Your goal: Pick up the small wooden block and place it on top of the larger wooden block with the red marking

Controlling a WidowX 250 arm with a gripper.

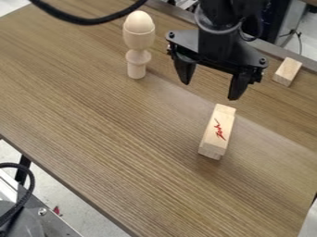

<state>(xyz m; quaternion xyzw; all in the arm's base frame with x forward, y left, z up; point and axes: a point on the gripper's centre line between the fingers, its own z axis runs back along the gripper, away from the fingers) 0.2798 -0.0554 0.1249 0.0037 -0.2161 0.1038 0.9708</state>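
Observation:
The black gripper (pixel 209 91) hangs over the upper right part of the wooden table, open, with nothing between its fingers. Just below it in the view, a long pale wooden block (pixel 218 131) with red marks on its upper face lies on the table, apart from the gripper. A turned wooden piece (pixel 138 42) with an egg-shaped top stands upright to the left of the gripper. To the right, near the table's far edge, lies a small plain wooden block (pixel 287 71).
A black cable (pixel 84 20) arcs across the upper left. The brown table (pixel 117 152) ends in a diagonal edge at the lower left, where a metal part and another dark cable (pixel 25 198) stand beyond it. A raised grey strip runs along the far edge.

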